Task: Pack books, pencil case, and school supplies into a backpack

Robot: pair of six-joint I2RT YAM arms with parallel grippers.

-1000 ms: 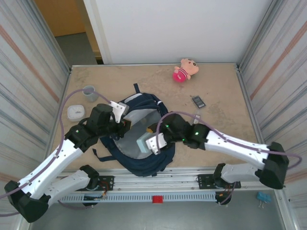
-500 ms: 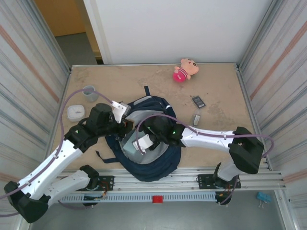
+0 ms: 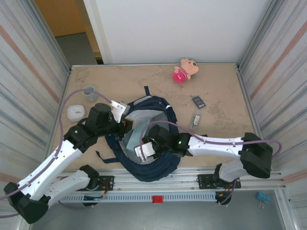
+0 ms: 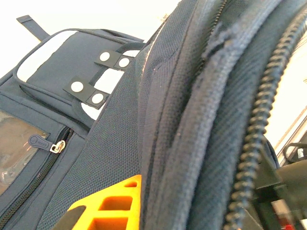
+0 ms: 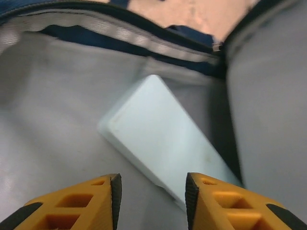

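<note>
While pencil case (image 5: 158,139) lies inside backpack (image 3: 153,167): 1 item stowed.
Right gripper (image 5: 151,184) jaws apart; withdraw straight, left gripper (image 3: 123,125) clamped on rim.

even bright overhead light, soft shadows, blurry close wrist views

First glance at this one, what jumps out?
The open navy backpack in the middle of the table, both arms at it: the left gripper grips its rim. Inside, the pale teal pencil case lies on the grey lining, the right gripper open and clear of it.
</note>
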